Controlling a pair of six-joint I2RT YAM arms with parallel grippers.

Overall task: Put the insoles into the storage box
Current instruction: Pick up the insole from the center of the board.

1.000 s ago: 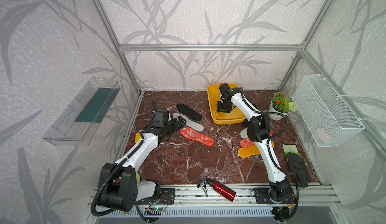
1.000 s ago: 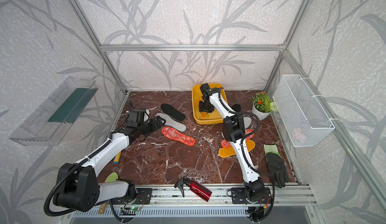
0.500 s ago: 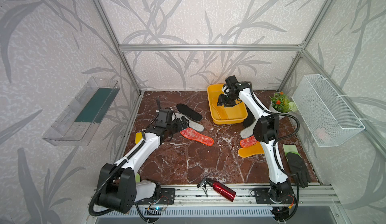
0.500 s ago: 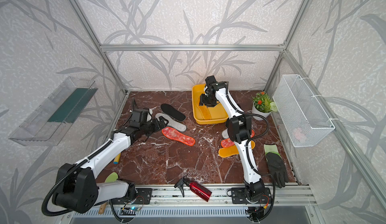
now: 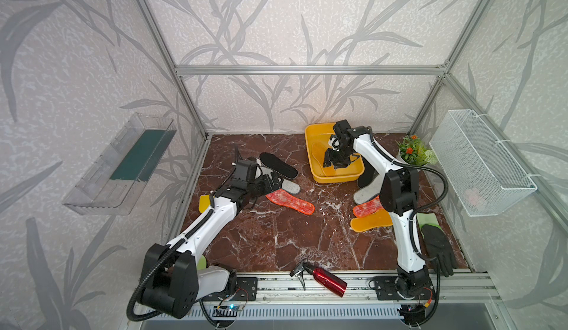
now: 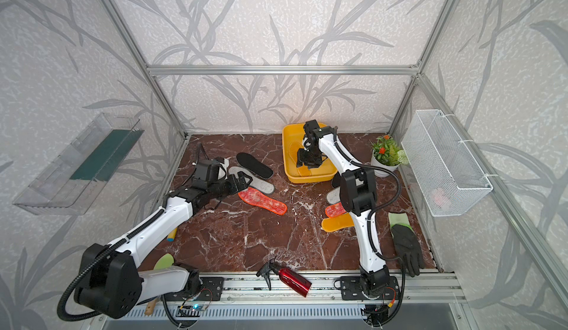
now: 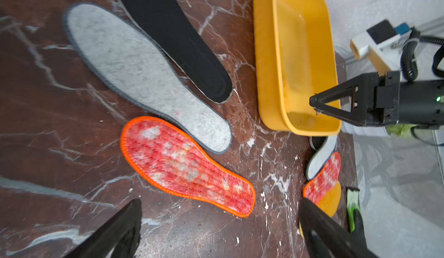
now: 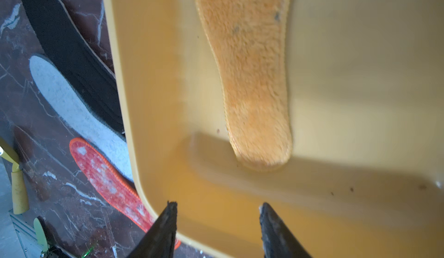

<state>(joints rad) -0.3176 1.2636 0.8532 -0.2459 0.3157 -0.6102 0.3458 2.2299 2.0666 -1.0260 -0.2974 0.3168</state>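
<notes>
one yellow-orange insole (image 8: 252, 76) lies flat in the storage box (image 8: 149, 100); the right gripper (image 8: 218, 217) hangs over the box, jaws parted, empty. the left gripper (image 5: 272, 183), jaws spread wide, hovers near the red-orange insole (image 7: 187, 165) on the table (image 7: 48, 124): judged light and floppy; pinch its stitched rim at one end.

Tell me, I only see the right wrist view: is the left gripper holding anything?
Observer: No, the left gripper is open and empty, close to a red-orange insole.
Operator: Any insoles beside the right arm?
Observer: Four overlap beside the right arm: yellow-orange insole, second red-orange insole, grey insole, black insole.
Operator: Anything else there?
Observer: A black glove lies just right of that arm.
</notes>
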